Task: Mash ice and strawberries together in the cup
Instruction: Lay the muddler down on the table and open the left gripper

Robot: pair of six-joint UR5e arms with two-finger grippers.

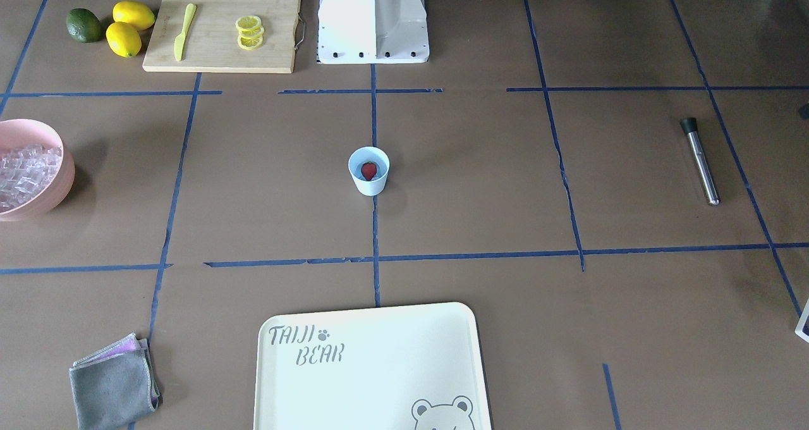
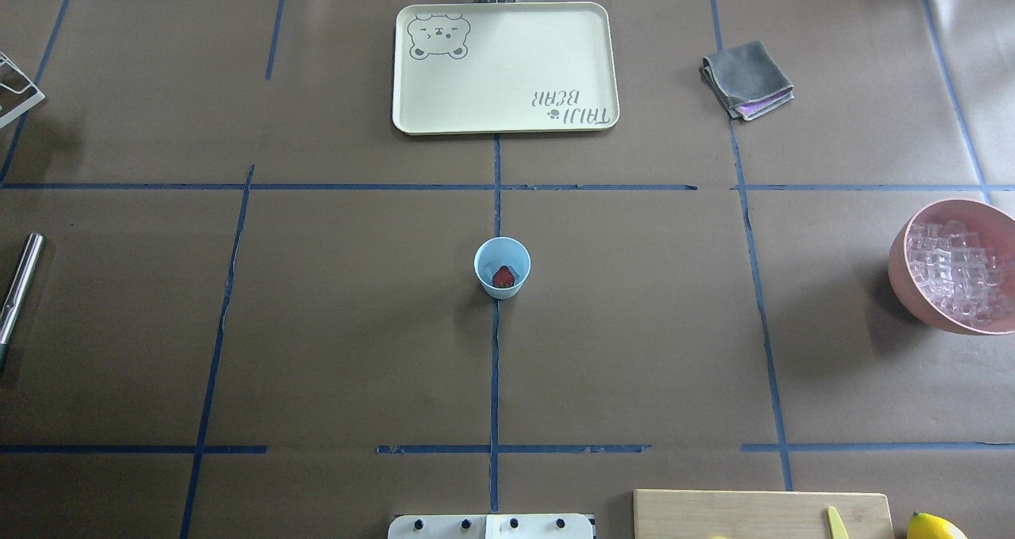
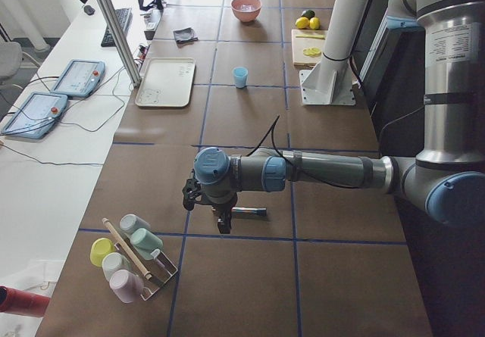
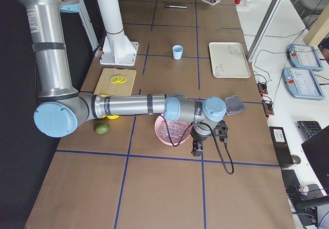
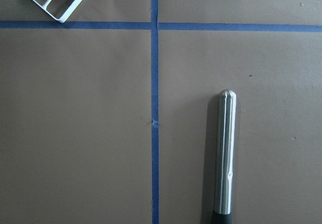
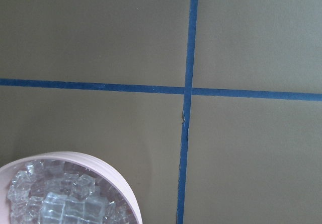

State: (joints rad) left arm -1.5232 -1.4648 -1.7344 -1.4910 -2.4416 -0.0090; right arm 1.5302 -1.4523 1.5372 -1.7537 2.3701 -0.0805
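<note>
I count one small light-blue tapered cup (image 1: 368,186) with one red strawberry (image 1: 369,171) inside. One round pink bowl (image 1: 61,188) holds clear ice cubes (image 1: 25,174), too many for me to number. One bamboo cutting board (image 1: 215,54) bears three yellow lemon slices (image 1: 249,33) and one yellow-green plastic knife (image 1: 184,31). Two whole yellow lemons (image 1: 123,39), one dark green round fruit (image 1: 84,25), one steel muddler with a black tip (image 1: 701,164), one cream rectangular tray (image 1: 379,354), one folded grey cloth (image 1: 110,389).
</note>
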